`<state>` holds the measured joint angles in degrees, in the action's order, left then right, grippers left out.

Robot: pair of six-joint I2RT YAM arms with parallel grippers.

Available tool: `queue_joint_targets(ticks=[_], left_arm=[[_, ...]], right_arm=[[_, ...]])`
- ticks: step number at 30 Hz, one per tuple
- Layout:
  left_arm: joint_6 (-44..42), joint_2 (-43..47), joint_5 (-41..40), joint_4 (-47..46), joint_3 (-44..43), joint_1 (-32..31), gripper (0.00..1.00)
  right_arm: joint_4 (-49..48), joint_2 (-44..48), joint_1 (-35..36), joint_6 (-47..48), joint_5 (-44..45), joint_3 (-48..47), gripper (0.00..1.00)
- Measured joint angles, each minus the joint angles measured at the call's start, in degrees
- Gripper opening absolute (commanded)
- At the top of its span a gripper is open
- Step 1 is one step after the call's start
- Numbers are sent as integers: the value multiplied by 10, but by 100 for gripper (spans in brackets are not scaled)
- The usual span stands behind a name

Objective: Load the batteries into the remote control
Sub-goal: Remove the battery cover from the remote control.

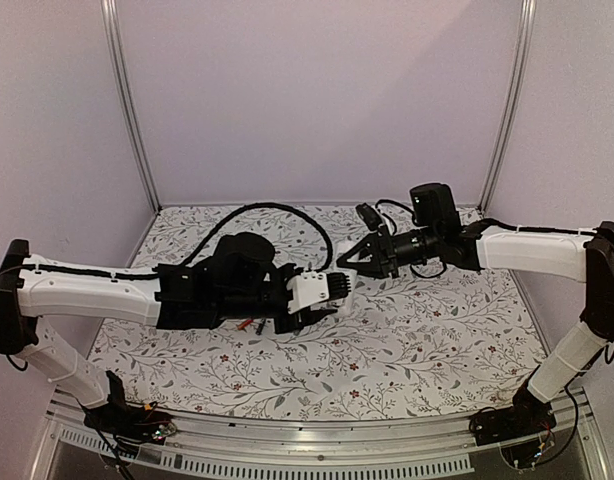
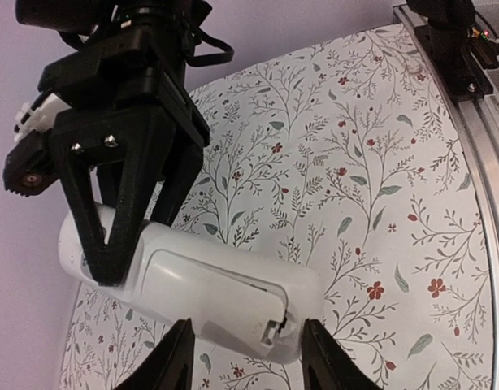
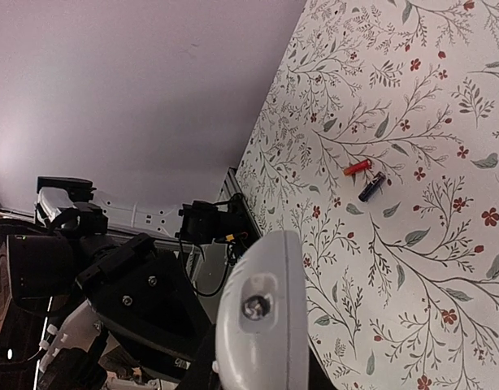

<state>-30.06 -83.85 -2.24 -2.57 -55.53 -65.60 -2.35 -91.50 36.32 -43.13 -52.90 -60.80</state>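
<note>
I have the remote control [image 2: 225,296] held off the floral cloth [image 2: 371,187] near the middle of the table, plain back and battery cover facing the left wrist camera. The left gripper [image 2: 245,361] has its fingers partly open at the latch end. The right gripper [image 2: 134,244] pinches the opposite, rounded end, one finger [image 2: 103,236] across the back and the other behind it.

In my right wrist view the red battery [image 3: 357,168] and the black battery [image 3: 371,187] lie flat on the cloth, side by side with a small gap between them. They are well apart from the remote, with the red one nearer the cloth's edge by the wall [image 3: 136,89]. From the top camera they sit beneath the left forearm. The metal rail [image 2: 477,122] along the table's near edge is well away from both grippers, with open patterned cloth between.
</note>
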Motion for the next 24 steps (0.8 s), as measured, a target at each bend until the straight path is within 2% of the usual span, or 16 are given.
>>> queue_joint_targets(ticks=[2, 5, 9, 14, 19, 24], left_arm=[[2, 0, 0, 3, 0, 0, 53], [9, 0, -1, 4, 0, 0, 65], [41, 0, -12, 3, 0, 1, 74], [141, -2, -26, 23, -15, 14, 75], [259, -34, -30, 69, -84, 35, 75], [342, -75, -24, 109, -135, 40, 72]], right_arm=[[-4, -1, -2, -4, 0, 0, 0], [-7, -2, -7, -6, 1, 1, 0], [-11, -2, -16, -8, 12, 8, 0], [-13, -5, -23, -8, 43, 17, 0], [-19, -7, -24, -7, 68, 20, 0], [-21, -8, -24, -7, 85, 20, 0]])
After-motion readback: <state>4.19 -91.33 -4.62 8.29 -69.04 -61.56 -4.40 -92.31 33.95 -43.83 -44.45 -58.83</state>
